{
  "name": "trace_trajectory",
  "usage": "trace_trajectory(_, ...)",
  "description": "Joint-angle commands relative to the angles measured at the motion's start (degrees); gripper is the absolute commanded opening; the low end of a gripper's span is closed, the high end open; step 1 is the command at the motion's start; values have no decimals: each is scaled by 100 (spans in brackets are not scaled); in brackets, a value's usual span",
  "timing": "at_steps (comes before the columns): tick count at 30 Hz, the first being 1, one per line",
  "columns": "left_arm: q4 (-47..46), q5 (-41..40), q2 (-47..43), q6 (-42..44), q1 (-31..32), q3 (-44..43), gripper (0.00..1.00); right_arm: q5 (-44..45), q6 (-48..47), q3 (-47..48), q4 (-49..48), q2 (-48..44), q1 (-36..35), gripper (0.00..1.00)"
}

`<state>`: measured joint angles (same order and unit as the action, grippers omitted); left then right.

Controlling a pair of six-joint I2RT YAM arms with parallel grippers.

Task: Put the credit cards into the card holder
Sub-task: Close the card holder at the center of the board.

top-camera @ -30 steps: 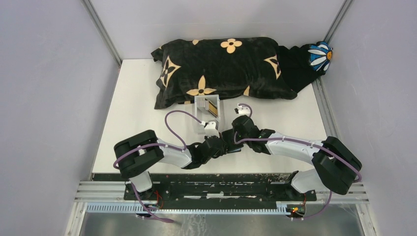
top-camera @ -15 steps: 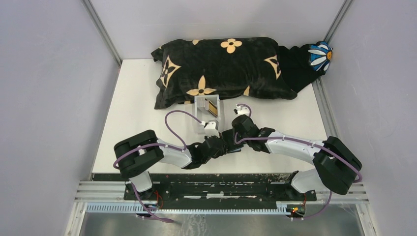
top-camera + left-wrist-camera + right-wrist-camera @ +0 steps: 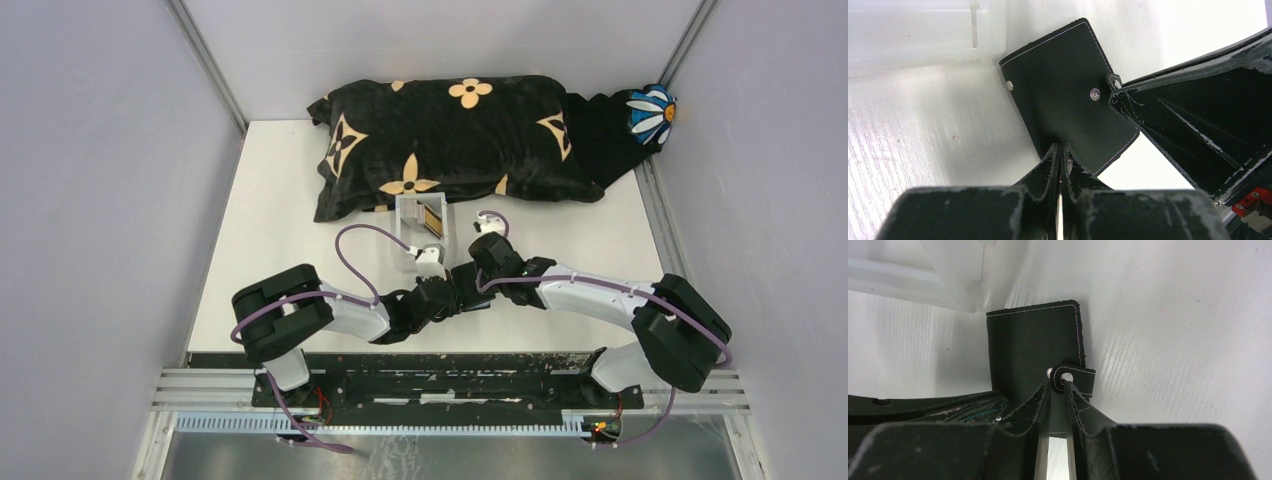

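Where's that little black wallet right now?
Both wrist views show the card holder near the middle of the white table, a corner beside the clear box, the left arm's jaws closed at its near edge, the right arm's slightly open at its strap.

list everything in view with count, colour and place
pillow: one, black with tan flowers, far side
clear tray: one, transparent, in front of the pillow
credit cards: count unclear, gold-tan showing, in the clear tray
card holder: one, black, table centre, beside the clear tray
flower-shaped item: one, blue and white, far right corner
left arm: one, black and white, jaws shut on card holder's edge
right arm: one, black and white, jaws slightly open at its strap
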<state>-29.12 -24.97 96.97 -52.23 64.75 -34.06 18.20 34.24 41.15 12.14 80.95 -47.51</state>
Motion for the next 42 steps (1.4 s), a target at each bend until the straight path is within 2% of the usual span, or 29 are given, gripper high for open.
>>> trace_trajectory(1,118,19,182,126,20,-56,6,149,-100,266,-49,51,-13,21)
trace_trajectory(16,118,19,193,142,19,-57,6,332,-111,476,166,278,-19,1)
trace_trajectory(22,109,0,173,135,20,-32,6,360,-126,513,234,194,-38,1)
trace_trajectory(23,109,1,180,134,10,-30,6,353,-142,517,249,159,-47,2)
trace_trajectory(28,84,9,182,134,16,-21,6,382,-163,601,381,119,-82,20)
trace_trajectory(30,75,23,191,134,19,-21,6,386,-163,627,393,166,-88,24)
trace_trajectory(35,74,19,181,134,20,-13,6,420,-181,704,420,273,-110,28)
trace_trajectory(42,41,10,165,118,19,30,6,492,-207,824,508,486,-118,27)
